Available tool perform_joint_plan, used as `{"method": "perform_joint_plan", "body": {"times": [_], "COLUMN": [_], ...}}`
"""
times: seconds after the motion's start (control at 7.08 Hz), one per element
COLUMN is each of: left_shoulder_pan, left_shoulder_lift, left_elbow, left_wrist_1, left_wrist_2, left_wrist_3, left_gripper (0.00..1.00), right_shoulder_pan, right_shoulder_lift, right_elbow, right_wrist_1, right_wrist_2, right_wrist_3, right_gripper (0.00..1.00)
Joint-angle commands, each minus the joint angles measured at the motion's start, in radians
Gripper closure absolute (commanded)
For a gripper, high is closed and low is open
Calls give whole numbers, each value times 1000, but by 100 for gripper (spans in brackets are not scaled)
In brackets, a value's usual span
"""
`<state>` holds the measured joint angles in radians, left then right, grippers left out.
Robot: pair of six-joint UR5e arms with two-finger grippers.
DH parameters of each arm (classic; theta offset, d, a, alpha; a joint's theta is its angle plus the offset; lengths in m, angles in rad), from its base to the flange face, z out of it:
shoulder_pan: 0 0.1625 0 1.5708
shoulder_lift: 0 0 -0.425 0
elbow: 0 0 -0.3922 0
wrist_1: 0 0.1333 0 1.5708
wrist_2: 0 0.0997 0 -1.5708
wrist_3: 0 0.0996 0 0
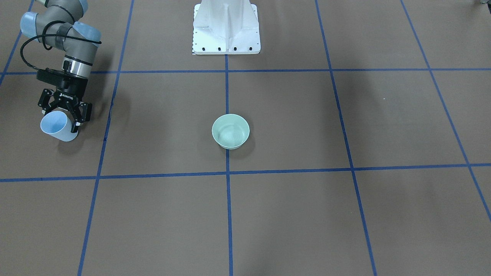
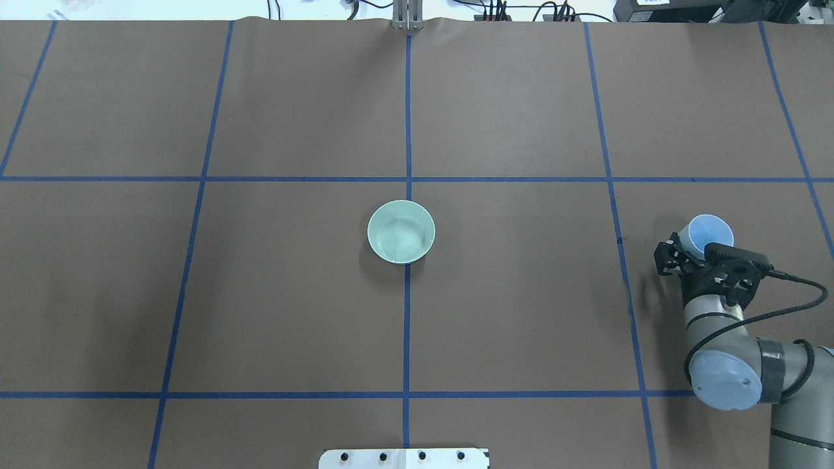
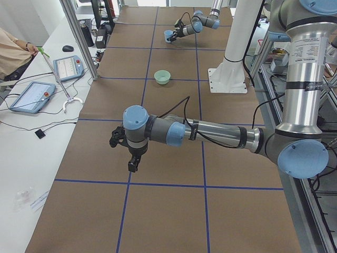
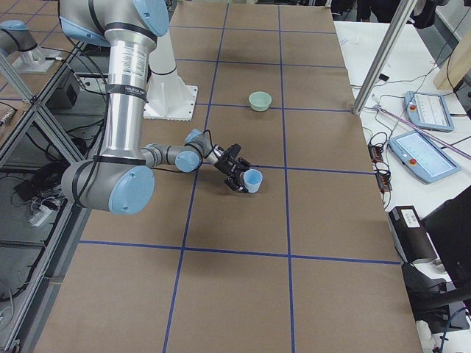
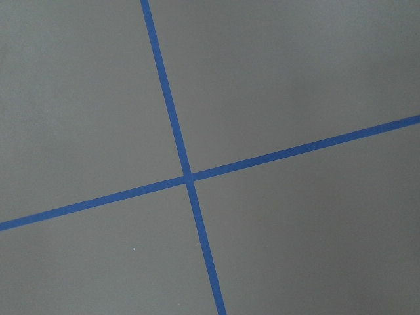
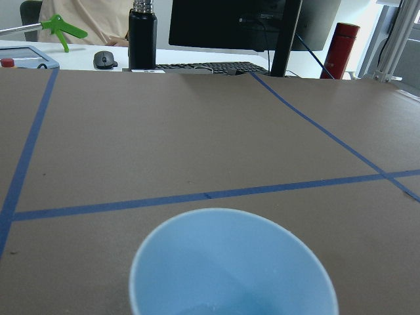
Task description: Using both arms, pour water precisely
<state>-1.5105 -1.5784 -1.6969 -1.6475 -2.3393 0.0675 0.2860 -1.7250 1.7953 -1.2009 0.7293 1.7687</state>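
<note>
The pale green bowl [image 1: 231, 145] at the middle of the tabletop [image 1: 287, 214] looks empty, showing only faint glints on the bowl's floor. The light blue cup [image 1: 55, 126] is well apart from it, off to the robot's right. There the right claw [image 1: 63, 116] is wide open around the cup, not yet closed on it, and the cup is tilted. The right wrist view looks down into the cup. It appears almost empty, and whether a trace of liquid lies at its bottom cannot be told.

The left arm [image 3: 210, 132] reaches out well above bare tabletop, and the left claw [image 3: 133, 164] shows only in the side view. Its fingers are wide apart.

The water itself cannot be gripped and is likely to slosh at any jerk, so it has to be handled through its vessel. The bowl looks rigid, smooth and light, and probably slippery under hard fingers. A pinch over the rim, with one finger inside and one outside, seems the surest hold, and a second claw opposite would steady it. The cup looks thin and tapered. A firm hold on its upper wall suits it, though too hard a squeeze may deform it.
</note>
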Motion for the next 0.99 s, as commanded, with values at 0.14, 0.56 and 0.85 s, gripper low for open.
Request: {"method": "perform_joint_plan", "body": {"times": [0.14,0.56,0.85], "left_shoulder_pan": [1,0,-2], "left_shoulder_lift": [-2,0,23], "left_elbow": [-1,7,10], "left_wrist_1": [0,8,18], "left_wrist_2": [0,-2,2], "left_wrist_3": [0,-5,-14], "left_gripper": [0,0,0], "right_shoulder_pan": [27,54,108], "right_shoulder_lift": [30,31,96], "right_elbow": [-37,-36,-36], "right_wrist_1": [6,9,9], "right_wrist_2": [1,2,10], "right_wrist_3": [0,-3,-91], "right_gripper": [35,100,100]}}
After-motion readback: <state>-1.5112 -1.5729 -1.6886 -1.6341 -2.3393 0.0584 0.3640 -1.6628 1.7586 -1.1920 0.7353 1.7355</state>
